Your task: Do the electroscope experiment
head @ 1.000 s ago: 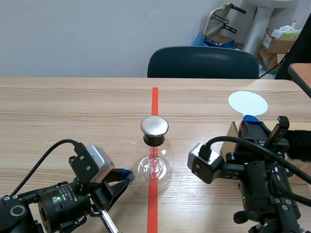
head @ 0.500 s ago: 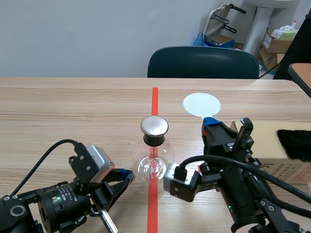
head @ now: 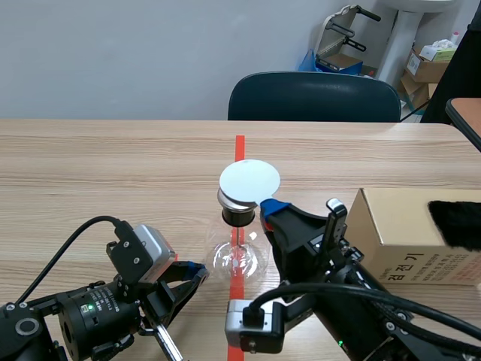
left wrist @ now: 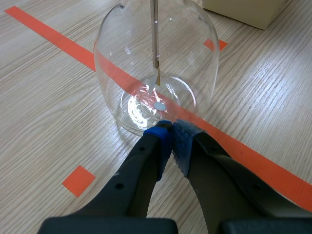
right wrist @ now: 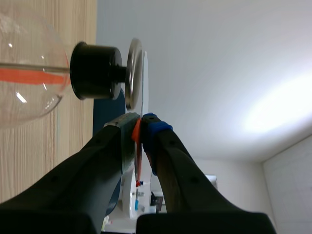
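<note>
Over the last second your right arm has swung in from the cardboard box (head: 406, 226) at the right of the counter (head: 113, 165) to the middle, carrying the white disc (head: 249, 180). The disc now hangs at the metal cap (head: 226, 200) of the glass flask (head: 239, 259), which stands on the red tape line at the centre of the counter; I judge this puts you at the step of presenting the disc to the cap. In the right wrist view the disc lies edge-on just beside the cap's face, and I cannot tell whether they touch. The right jaws are clenched on the disc's narrow handle; the left jaws stay closed on nothing, tips meeting just beside the flask's base, unmoved.
</note>
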